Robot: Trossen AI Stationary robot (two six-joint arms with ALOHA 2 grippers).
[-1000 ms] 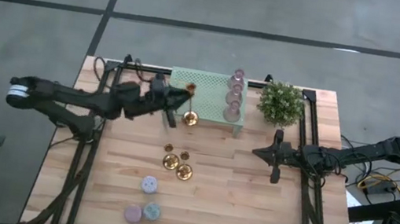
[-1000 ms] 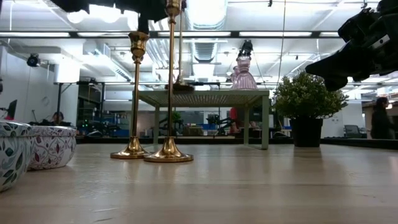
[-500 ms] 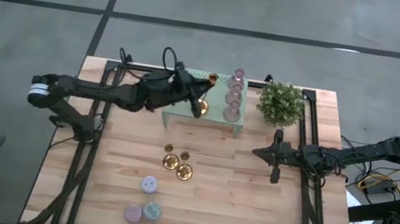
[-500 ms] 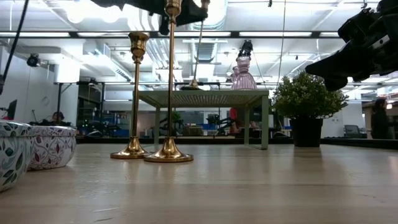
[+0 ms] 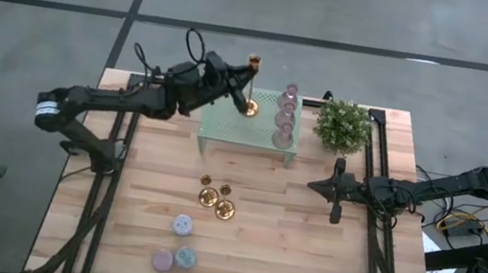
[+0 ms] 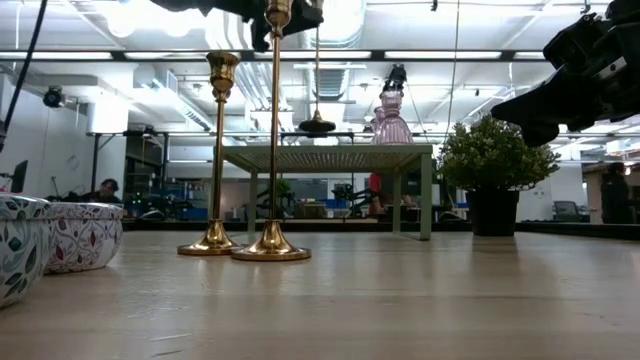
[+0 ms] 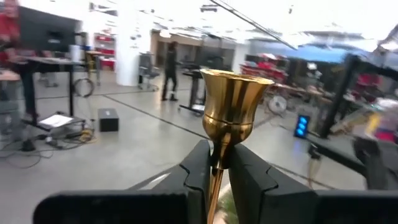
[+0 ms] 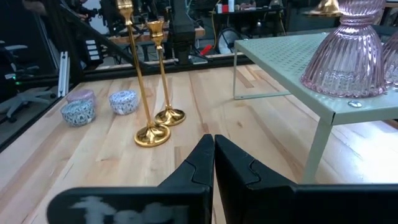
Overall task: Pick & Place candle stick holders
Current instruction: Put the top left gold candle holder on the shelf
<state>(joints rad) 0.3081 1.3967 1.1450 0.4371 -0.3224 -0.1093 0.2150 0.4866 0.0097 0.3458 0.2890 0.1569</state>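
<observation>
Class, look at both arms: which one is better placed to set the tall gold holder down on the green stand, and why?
Left. The left claw already grips the gold holder by its stem, and the low view shows its base hanging just above the stand. The right claw is shut, empty and off over the bare table.

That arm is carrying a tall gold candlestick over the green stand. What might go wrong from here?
1. The left gripper pinches only the thin stem of the gold candlestick, so the candlestick could swing or slip.
2. Its base hangs just above the green stand, close to the pink glass holders; a sideways drift might knock them.
3. Set down tilted, such a tall, narrow piece may topple.
</observation>
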